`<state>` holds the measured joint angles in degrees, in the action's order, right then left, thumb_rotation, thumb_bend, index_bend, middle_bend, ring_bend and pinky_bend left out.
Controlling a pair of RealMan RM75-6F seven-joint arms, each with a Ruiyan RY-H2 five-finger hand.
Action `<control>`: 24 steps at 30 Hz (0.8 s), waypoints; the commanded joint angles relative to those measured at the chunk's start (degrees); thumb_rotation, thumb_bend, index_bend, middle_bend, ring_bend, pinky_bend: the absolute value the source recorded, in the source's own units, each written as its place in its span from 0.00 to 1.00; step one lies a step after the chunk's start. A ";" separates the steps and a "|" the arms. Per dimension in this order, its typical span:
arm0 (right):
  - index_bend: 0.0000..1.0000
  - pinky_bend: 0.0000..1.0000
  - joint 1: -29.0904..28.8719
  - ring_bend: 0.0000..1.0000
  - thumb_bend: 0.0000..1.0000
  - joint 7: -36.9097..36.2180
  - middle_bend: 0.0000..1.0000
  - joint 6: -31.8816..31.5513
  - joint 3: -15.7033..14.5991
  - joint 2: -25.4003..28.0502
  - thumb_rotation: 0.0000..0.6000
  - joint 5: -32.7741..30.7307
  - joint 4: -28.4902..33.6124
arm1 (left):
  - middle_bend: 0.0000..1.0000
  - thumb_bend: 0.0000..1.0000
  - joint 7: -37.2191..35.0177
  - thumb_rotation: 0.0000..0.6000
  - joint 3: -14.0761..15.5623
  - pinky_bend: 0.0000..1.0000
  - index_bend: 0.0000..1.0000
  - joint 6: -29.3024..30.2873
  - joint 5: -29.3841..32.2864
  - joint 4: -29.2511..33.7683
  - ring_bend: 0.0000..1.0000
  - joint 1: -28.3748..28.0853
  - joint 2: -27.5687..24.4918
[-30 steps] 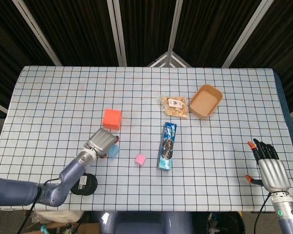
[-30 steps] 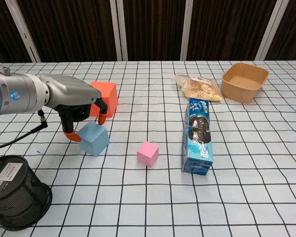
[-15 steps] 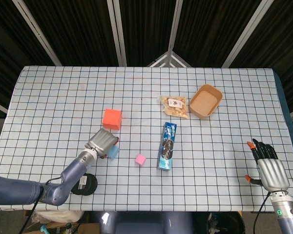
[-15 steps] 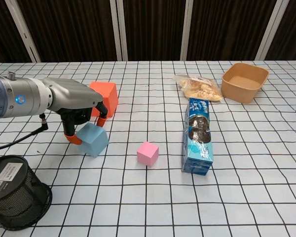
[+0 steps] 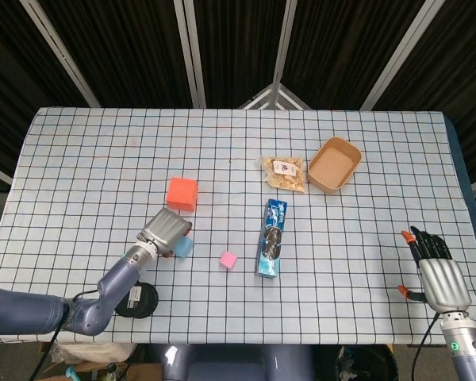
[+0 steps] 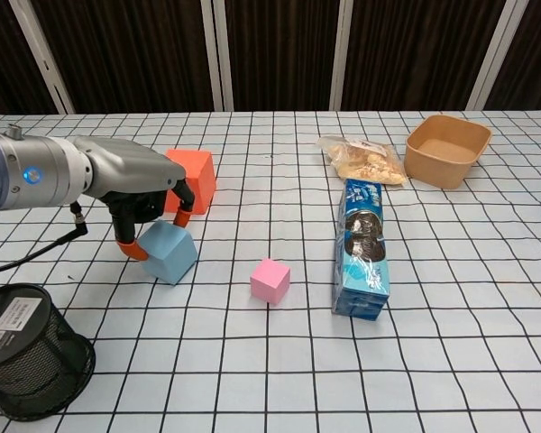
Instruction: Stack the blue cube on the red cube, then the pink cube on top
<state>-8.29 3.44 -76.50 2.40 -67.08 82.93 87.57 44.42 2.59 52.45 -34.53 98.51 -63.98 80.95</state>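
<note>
My left hand (image 6: pixel 137 191) (image 5: pixel 165 229) reaches over the light blue cube (image 6: pixel 168 252) (image 5: pixel 183 248). Orange fingertips (image 6: pixel 131 252) press its lower left and upper right sides, and the cube sits tilted in that pinch, low over the table. Just behind the hand stands the red cube (image 6: pixel 193 178) (image 5: pixel 182 193), on its own. The small pink cube (image 6: pixel 270 280) (image 5: pixel 228 259) lies to the right of the blue one, untouched. Only the head view shows my right hand (image 5: pixel 439 274), which hangs at the table's near right edge, fingers apart and holding nothing.
A blue cookie pack (image 6: pixel 362 248) lies lengthwise right of the pink cube. Behind it are a snack bag (image 6: pixel 361 158) and a brown bowl (image 6: pixel 446 149). A black mesh cup (image 6: pixel 27 352) stands at the near left, below my left forearm.
The left hand and the blue cube have hardly moved, and the cube tilts much as before. The right hand has not moved.
</note>
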 commanded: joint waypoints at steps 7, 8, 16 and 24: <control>0.02 0.09 0.12 0.06 0.10 -0.16 0.01 -0.40 -0.15 0.17 1.00 0.46 0.25 | 0.82 0.46 -2.60 1.00 -2.31 0.69 0.50 0.01 2.08 3.96 0.64 -0.19 -4.17; 0.02 0.09 0.14 0.06 0.10 -0.18 0.01 -0.45 -0.18 0.19 1.00 0.53 0.31 | 0.82 0.46 -2.91 1.00 -2.74 0.69 0.51 0.06 2.74 4.76 0.64 -0.32 -4.89; 0.03 0.09 0.48 0.06 0.10 -1.19 0.01 -1.07 -0.19 0.61 1.00 0.75 0.36 | 0.82 0.47 -0.61 1.00 -7.58 0.69 0.55 5.25 13.98 10.68 0.64 -4.28 -11.30; 0.03 0.09 0.63 0.06 0.09 -1.29 0.01 -1.28 0.07 0.69 1.00 0.30 0.20 | 0.82 0.47 2.93 1.00 -10.35 0.69 0.55 8.29 24.50 9.34 0.64 -8.13 -11.22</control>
<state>-7.66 2.15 -77.79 2.47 -66.38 83.23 87.78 46.07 -6.91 59.98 -11.88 108.40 -70.85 69.81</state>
